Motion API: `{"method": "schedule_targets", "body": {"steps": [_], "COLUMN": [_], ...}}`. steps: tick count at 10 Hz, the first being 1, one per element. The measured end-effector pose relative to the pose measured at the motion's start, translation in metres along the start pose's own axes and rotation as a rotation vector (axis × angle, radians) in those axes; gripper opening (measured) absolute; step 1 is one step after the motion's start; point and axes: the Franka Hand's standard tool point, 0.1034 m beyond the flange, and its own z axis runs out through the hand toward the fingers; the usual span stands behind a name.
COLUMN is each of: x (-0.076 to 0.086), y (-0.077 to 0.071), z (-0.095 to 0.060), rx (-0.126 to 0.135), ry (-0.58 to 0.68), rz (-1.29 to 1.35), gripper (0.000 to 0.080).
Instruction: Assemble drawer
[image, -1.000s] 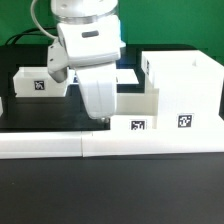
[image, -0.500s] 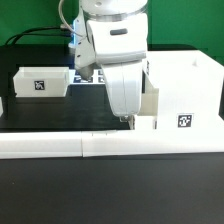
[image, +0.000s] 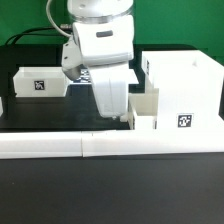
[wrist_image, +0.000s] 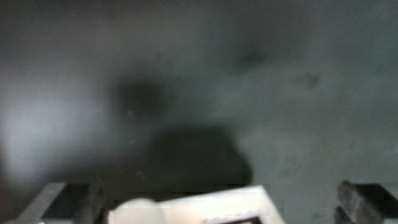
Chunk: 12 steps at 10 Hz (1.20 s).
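The drawer's tall white box shell (image: 182, 88) stands at the exterior view's right, with a marker on its front. One small tray (image: 146, 108) sits partly inside the shell's open side. The second tray (image: 42, 82) lies apart at the exterior view's left, marker facing front. My gripper (image: 124, 117) hangs over the table just left of the inserted tray, fingers pointing down. In the blurred wrist view the gripper (wrist_image: 214, 206) is open, and a white tray part (wrist_image: 199, 208) lies between the dark fingers (wrist_image: 64, 204) without touching them.
A long low white border wall (image: 100, 146) runs along the front of the black table (image: 40, 112). Dark cables lie at the back left (image: 25, 38).
The gripper swung right against the protruding tray, then came back a little to the left. The tray has slid further into the shell, and its front marker no longer shows.
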Motion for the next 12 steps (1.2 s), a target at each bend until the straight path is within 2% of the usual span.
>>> {"method": "schedule_targets", "body": {"steps": [1,3,6,8,10,12], "x": [0.001,0.009,0.027,0.035,0.032,0.017], "y": [-0.011,-0.022,-0.021,-0.021,-0.020,-0.024], "z": [0.007,0.016,0.016,0.015,0.015,0.015], "rx": [0.013,0.023,0.034,0.074,0.075,0.078], "ry": [-0.002,-0.001,-0.004,-0.011,-0.009,-0.008], "rz": [0.002,0.018,0.058,0.089,0.063,0.037], "gripper": [0.0649,0.0649,0.0649,0.0649,0.0649,0.0649]}}
